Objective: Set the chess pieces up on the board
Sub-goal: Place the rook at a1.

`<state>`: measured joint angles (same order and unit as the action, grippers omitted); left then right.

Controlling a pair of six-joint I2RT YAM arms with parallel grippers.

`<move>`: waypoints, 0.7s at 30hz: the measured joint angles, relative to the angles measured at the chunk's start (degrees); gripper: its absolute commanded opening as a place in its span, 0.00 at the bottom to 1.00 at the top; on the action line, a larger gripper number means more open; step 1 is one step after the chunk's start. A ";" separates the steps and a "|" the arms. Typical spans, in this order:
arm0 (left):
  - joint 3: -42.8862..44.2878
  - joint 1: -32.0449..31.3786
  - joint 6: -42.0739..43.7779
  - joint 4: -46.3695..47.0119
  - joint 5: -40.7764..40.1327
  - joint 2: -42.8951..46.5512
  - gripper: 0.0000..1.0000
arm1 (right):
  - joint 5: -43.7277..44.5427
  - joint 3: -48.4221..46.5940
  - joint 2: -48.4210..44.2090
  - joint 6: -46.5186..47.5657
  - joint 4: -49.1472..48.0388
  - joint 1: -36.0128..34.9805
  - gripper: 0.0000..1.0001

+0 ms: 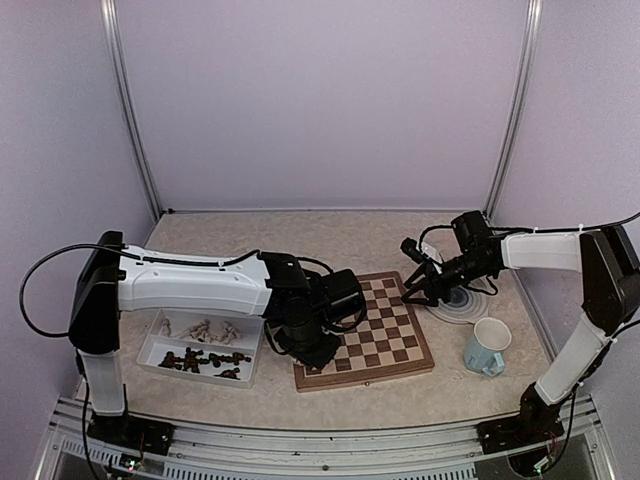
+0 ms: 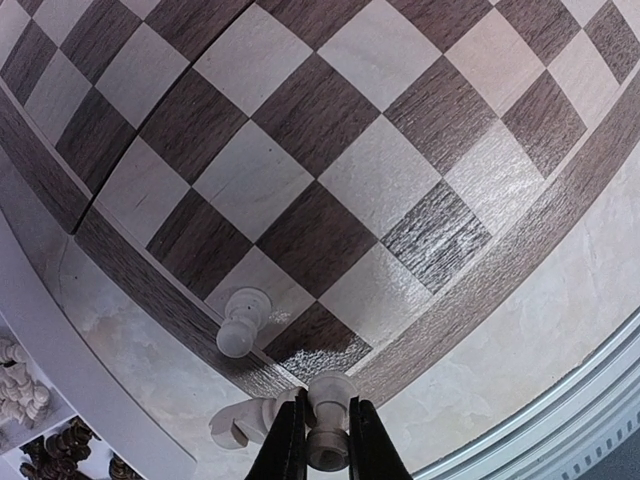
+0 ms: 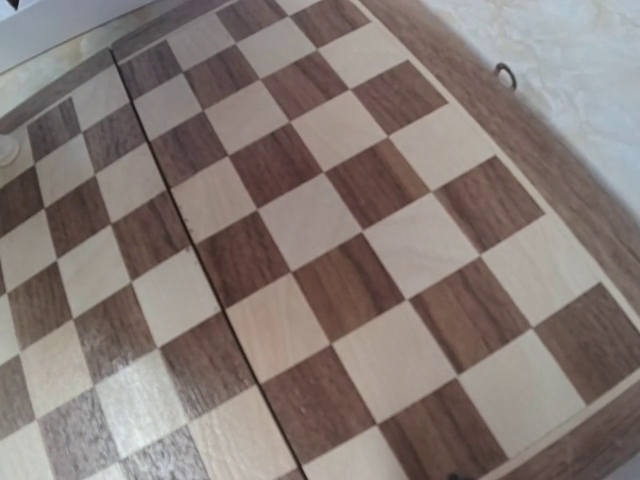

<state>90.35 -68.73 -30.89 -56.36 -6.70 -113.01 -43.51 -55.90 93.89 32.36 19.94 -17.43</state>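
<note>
The board (image 1: 372,328) lies in the middle of the table. My left gripper (image 2: 327,402) is shut on a pale cream chess piece (image 2: 329,388), low over the board's (image 2: 330,160) near-left corner. A cream pawn (image 2: 242,322) stands upright on a light square by that edge. Another cream piece (image 2: 236,421) lies on its side at the board's border, against my left finger (image 2: 285,440). My right gripper (image 1: 415,283) hovers over the board's far right edge. Its wrist view shows mostly bare squares of the board (image 3: 330,250) and no fingers.
A white tray (image 1: 165,325) left of the board holds several cream pieces (image 1: 205,330) and dark pieces (image 1: 205,360). A round grey-ringed plate (image 1: 462,305) and a pale blue mug (image 1: 487,347) stand right of the board. A metal rail runs along the near edge.
</note>
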 measured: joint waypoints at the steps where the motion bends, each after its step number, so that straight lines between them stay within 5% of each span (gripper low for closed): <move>1: -0.02 0.00 0.00 0.00 0.00 -0.07 0.00 | 0.00 0.00 0.00 0.00 0.00 0.00 0.53; 14: -0.11 0.00 -0.17 0.28 -0.11 -1.29 0.02 | 0.00 0.00 0.00 0.15 0.02 0.00 0.53; 21: -0.11 0.00 -0.17 0.26 -0.24 -1.92 0.13 | 0.02 0.07 0.00 0.20 0.02 0.00 0.53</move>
<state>90.24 -68.73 -31.07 -56.10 -6.94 -114.93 -43.48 -55.83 93.89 32.56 19.97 -17.43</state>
